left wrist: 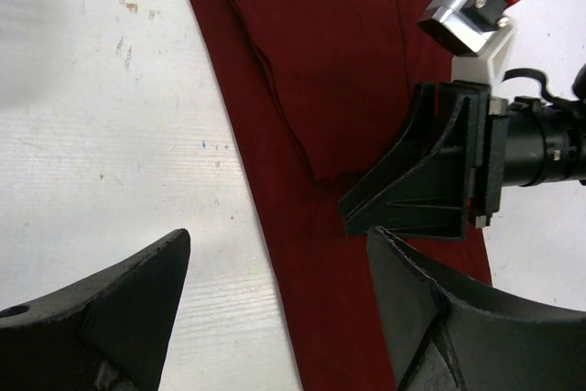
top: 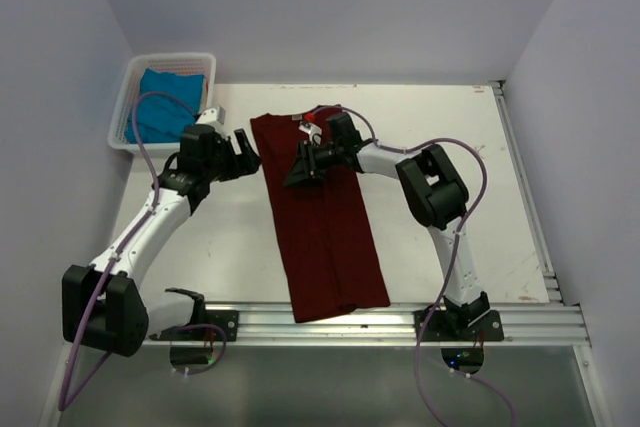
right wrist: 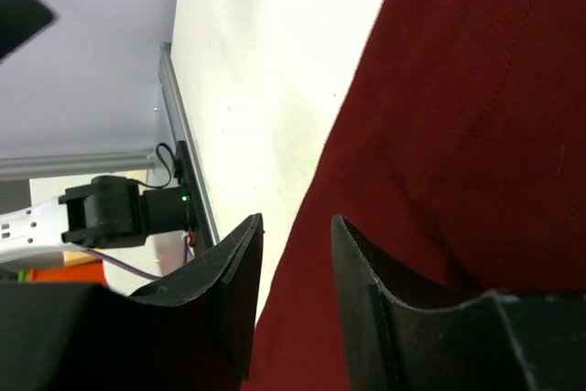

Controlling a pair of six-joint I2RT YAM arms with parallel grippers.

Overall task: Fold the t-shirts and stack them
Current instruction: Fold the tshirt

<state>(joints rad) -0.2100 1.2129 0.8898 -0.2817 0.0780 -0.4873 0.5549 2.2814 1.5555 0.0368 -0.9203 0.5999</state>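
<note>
White table (top: 450,147), mid-fold on maroon t-shirt (top: 330,247) — long strip directly under right gripper (top: 298,171), jaws narrowly parted, nothing pinched. Wide, empty left gripper (top: 248,155) beside strip. Beyond it, teal t-shirt (top: 168,102) in basket (top: 128,82). Probably next — pinch 2 collar corners, fold hemward.

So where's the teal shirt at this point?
In the top view, the teal shirt lies inside the white basket at the far left corner, just beyond the left pincer and apart from the maroon shirt spread mid-table.
</note>
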